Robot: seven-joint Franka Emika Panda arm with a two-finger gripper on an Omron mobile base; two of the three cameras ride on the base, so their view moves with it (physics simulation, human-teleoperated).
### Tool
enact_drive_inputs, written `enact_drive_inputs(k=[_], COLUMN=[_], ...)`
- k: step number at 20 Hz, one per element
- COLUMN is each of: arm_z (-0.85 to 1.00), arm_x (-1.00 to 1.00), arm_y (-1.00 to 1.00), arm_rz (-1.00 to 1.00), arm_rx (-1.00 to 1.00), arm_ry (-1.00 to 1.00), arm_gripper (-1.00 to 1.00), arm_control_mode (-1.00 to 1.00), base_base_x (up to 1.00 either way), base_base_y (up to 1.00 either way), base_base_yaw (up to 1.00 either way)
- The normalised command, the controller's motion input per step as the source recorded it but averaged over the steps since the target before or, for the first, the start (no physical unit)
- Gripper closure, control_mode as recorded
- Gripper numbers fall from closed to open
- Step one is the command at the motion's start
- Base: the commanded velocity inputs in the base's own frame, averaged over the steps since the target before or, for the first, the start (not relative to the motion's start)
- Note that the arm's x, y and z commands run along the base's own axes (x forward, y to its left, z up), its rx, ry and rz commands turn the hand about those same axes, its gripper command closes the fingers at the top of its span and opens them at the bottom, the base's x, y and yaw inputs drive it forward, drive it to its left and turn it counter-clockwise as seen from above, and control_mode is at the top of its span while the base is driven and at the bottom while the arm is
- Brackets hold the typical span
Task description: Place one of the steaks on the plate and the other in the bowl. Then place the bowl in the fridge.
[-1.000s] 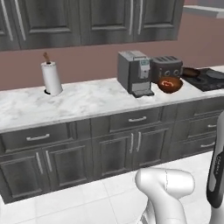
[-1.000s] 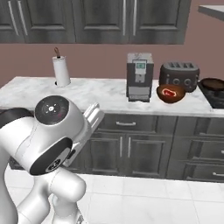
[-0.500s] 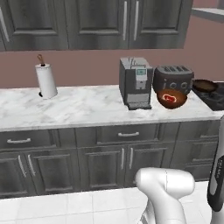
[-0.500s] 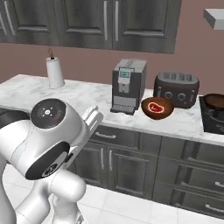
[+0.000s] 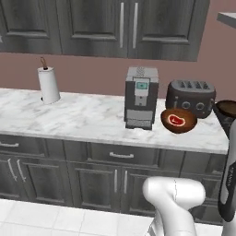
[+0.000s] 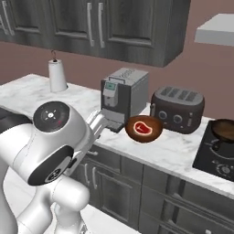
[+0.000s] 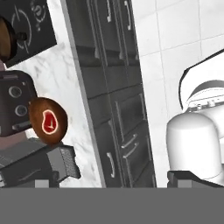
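A glossy reddish-brown bowl (image 5: 185,130) (image 6: 144,138) (image 7: 36,109) stands on the marble counter, right of the coffee machine and in front of the toaster. One red steak (image 5: 176,120) (image 6: 142,127) (image 7: 49,123) with a pale fat edge lies flat inside it. My gripper (image 7: 116,181) is open, with nothing between its fingers. In the hand view it hangs in front of the lower cabinets, well away from the bowl. The plate and the fridge are out of view.
A grey coffee machine (image 5: 140,97) and a dark toaster (image 5: 190,97) stand close around the bowl. A paper towel roll (image 5: 48,85) is far left on the counter. A small frying pan (image 6: 224,129) sits on the black cooktop (image 6: 215,157) to the right. Dark cabinets run below.
The whole picture has shifted in both base views, so the base has driven; the counter now looks nearer. The bowl with its steak stays on the counter. The gripper stays open.
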Motion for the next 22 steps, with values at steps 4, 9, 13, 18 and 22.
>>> enact_drive_inputs(k=[4, 9, 13, 18, 22], arm_z=[0.00, 0.00, 0.00, 0.00, 0.00], arm_x=[0.00, 0.00, 0.00, 0.00, 0.00], arm_y=[0.00, 0.00, 0.00, 0.00, 0.00], arm_rz=[0.00, 0.00, 0.00, 0.00, 0.00], arm_rx=[0.00, 0.00, 0.00, 0.00, 0.00], arm_ry=[0.00, 0.00, 0.00, 0.00, 0.00], arm_gripper=[-1.00, -1.00, -1.00, -1.00, -1.00], arm_control_mode=[1.00, 1.00, 1.00, 1.00, 1.00], base_base_x=[0.26, 0.40, 0.41, 0.08, 0.01], base_base_y=[-0.76, -0.07, 0.00, 0.00, 0.00], base_base_yaw=[0.29, 0.07, 0.00, 0.00, 0.01])
